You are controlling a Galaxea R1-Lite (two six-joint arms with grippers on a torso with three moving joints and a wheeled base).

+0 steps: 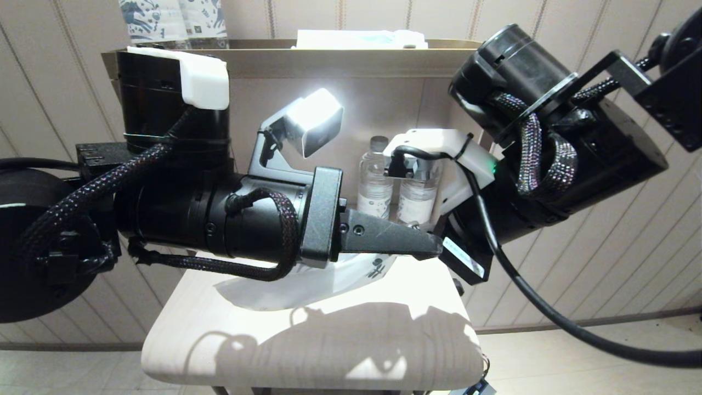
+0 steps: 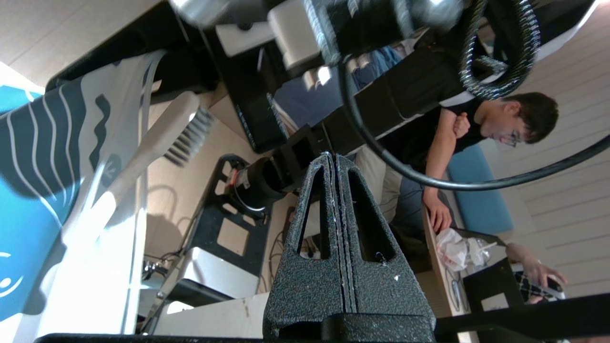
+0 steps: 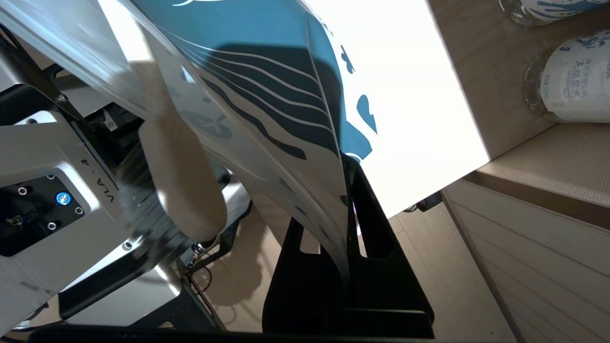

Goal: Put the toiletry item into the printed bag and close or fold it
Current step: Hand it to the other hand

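Observation:
The printed bag (image 1: pixel 307 282), white with dark blue print, hangs above the small table with its plain end drooping left. My right gripper (image 3: pixel 347 162) is shut on the printed edge of the bag (image 3: pixel 267 71); in the head view its fingers are hidden behind my left gripper. My left gripper (image 1: pixel 436 248) reaches right across the bag, shut with nothing between its fingers (image 2: pixel 332 159). The cream toothbrush (image 2: pixel 143 147) lies along the bag (image 2: pixel 43 143) with its bristled head sticking out past the edge. In the right wrist view the toothbrush (image 3: pixel 183 190) lies close beside the bag.
A pale wooden table (image 1: pixel 329 340) stands below both grippers. Two water bottles (image 1: pixel 375 186) (image 1: pixel 417 197) stand in the cabinet niche behind, under a shelf (image 1: pixel 329 55). The bottles (image 3: pixel 567 81) show near the bag's lit face. A seated person (image 2: pixel 500 128) is beyond the table.

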